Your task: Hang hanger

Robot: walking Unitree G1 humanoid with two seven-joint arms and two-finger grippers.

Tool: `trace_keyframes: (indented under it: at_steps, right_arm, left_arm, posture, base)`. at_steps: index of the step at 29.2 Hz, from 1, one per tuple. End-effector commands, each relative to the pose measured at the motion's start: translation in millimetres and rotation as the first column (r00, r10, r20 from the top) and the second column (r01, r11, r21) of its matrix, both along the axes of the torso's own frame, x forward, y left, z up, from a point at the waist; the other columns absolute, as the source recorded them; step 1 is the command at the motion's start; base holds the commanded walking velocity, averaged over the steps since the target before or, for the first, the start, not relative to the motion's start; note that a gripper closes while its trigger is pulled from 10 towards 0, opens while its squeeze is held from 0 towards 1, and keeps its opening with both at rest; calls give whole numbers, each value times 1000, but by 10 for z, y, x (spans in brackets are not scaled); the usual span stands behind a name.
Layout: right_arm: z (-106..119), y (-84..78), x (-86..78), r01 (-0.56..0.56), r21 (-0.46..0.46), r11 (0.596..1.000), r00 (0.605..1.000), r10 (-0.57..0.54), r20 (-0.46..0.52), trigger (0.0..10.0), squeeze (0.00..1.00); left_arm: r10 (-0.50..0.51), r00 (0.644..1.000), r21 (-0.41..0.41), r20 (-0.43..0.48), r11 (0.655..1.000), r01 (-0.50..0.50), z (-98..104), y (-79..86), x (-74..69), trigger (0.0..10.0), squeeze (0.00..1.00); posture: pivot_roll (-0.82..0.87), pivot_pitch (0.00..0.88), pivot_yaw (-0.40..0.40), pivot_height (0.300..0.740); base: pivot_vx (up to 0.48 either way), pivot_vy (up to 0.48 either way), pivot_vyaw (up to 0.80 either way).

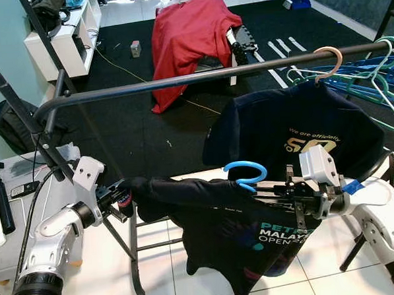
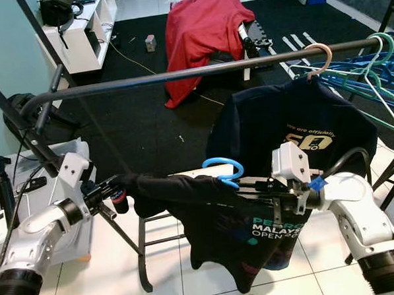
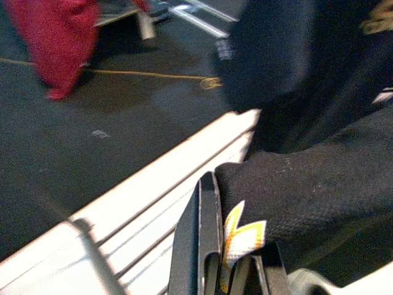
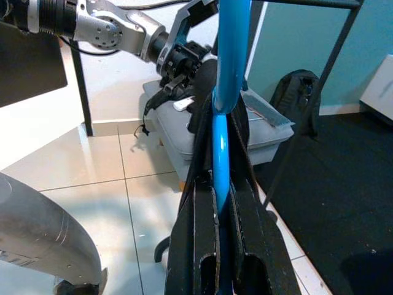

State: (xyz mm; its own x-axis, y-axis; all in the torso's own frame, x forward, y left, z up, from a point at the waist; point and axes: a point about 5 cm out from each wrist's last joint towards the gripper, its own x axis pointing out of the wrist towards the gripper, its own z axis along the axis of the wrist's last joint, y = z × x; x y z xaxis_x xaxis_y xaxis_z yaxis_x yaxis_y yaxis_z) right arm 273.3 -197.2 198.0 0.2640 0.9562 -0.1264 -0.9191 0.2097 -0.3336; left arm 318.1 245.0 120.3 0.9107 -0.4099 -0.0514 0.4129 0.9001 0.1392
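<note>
— Gripping what, on the left?
— Left gripper (image 1: 124, 199) fingers are pinching the dark shirt's sleeve (image 1: 149, 188); right gripper (image 1: 269, 191) fingers are clamping the blue hanger (image 1: 246, 174) — hovering below the rail (image 1: 180, 79).
</note>
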Motion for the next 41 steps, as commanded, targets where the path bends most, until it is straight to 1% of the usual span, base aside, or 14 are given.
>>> trace_keyframes:
  at_steps: [1,12,18,19,20,21,22,23,26,27,32,35,38,41]
  right_arm:
    - [-23,-17,-11,9,-5,1000,1000,-9,-13,0,0]
    - [-25,-17,-15,4,-9,1000,1000,-5,-22,0,0]
    - [-21,-17,-22,1,-10,1000,1000,-1,-25,0,0]
    - [-20,-17,-23,0,-10,1000,1000,0,-26,0,0]
    - [-20,-17,-23,0,-10,1000,1000,0,-26,0,0]
    - [-19,-16,-22,0,-10,1000,1000,0,-25,0,0]
    - [-19,-16,-22,0,-10,1000,1000,0,-25,0,0]
    - [-18,-15,-22,-1,-10,1000,1000,0,-25,0,0]
    - [-15,-14,-20,-1,-10,1000,1000,1,-26,0,0]
    - [-14,-15,-20,-1,-11,1000,1000,1,-27,0,0]
    - [-54,-51,7,37,-60,998,997,-41,-63,0,0]
    - [-128,-113,96,146,-137,980,984,-158,-79,0,0]
    - [-268,-220,349,447,-212,869,878,-471,-82,0,0]
    - [-300,-200,409,524,-196,829,828,-550,-109,0,0]
  left_arm:
    - [136,991,54,20,989,-137,48,241,6,0,0]
    - [262,965,154,-17,954,-257,-24,380,22,0,0]
    - [221,975,156,-34,964,-214,-62,310,22,0,0]
    - [190,981,139,-26,973,-185,-61,252,28,10000,0]
    - [190,981,139,-26,973,-185,-61,252,28,10000,0]
    - [172,985,117,-21,979,-169,-57,213,34,10000,459]
    - [172,985,117,-21,979,-169,-57,213,34,10000,459]
    - [163,987,105,-9,981,-161,-47,188,42,10000,1000]
    - [203,979,123,37,971,-206,8,209,71,10000,941]
    - [247,967,136,64,958,-253,48,259,87,10000,0]
    - [394,906,136,154,900,-414,219,449,133,10000,0]
    - [394,903,107,174,904,-415,283,438,155,10000,0]
    - [298,939,91,172,944,-317,302,232,195,10000,0]
    - [261,950,89,169,956,-278,293,136,202,10000,0]
  posture:
    - [-100,136,43,740]
    - [-101,136,43,740]
    - [-102,138,42,740]
    - [-101,138,41,740]
    - [-101,138,41,740]
    - [-103,139,41,740]
    - [-103,139,41,740]
    - [-103,139,41,740]
    - [-103,140,40,740]
    - [-104,140,39,740]
    - [-105,141,38,740]
    - [-106,140,36,740]
    - [-105,138,38,740]
    - [-105,138,38,740]
  base:
    - [0,0,0]
    - [0,0,0]
    - [0,0,0]
    - [0,0,0]
    - [0,0,0]
    - [0,0,0]
    - [0,0,0]
    - [0,0,0]
    - [0,0,0]
    - [0,0,0]
    - [0,0,0]
    - [0,0,0]
    - [0,0,0]
    - [0,0,0]
